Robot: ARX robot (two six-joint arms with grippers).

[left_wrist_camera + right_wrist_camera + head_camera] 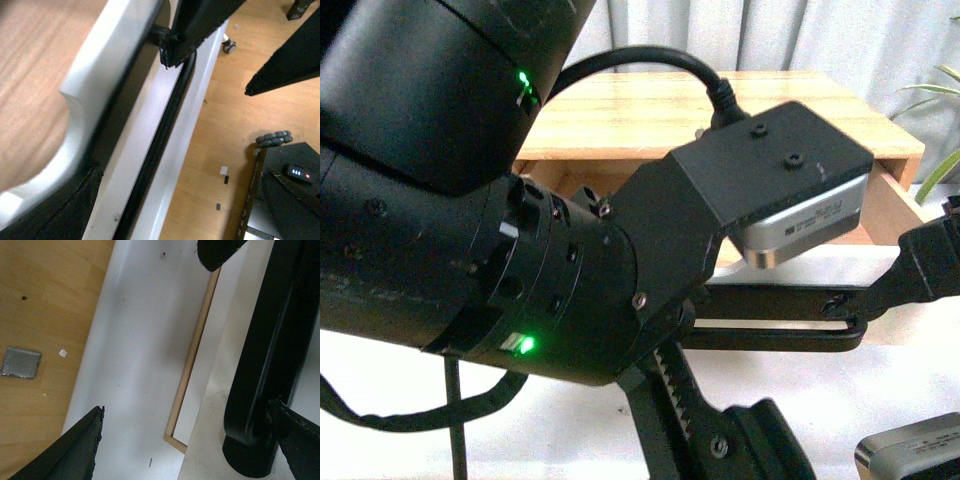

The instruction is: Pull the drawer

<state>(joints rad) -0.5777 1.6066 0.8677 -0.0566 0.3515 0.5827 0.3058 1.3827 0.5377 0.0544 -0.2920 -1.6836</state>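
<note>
1. Pulling is the step in hand, by my judgement; the drawer sits under the front edge of the table and stands partly out, its light wood inside showing behind the white front.
2. The left gripper is spread and pinches nothing; one finger hooks at a post of the handle, and the other hangs over the floor, clear of the front.
3. The right gripper is spread too and grips nothing; one finger touches the right end of the handle, and the other stands well apart from it.
4. The next move calls for both arms to draw straight back from the table, level and together; the hooked fingers must stay behind the bar or they may slide off its ends; an uneven pull could skew the drawer in its runners; pressing the fingers onto the bar first would be the safer hold.
5. Counts: one drawer, one handle, one table and two grippers; on the floor are one grey square and one castor, both well apart from the drawer.
</note>
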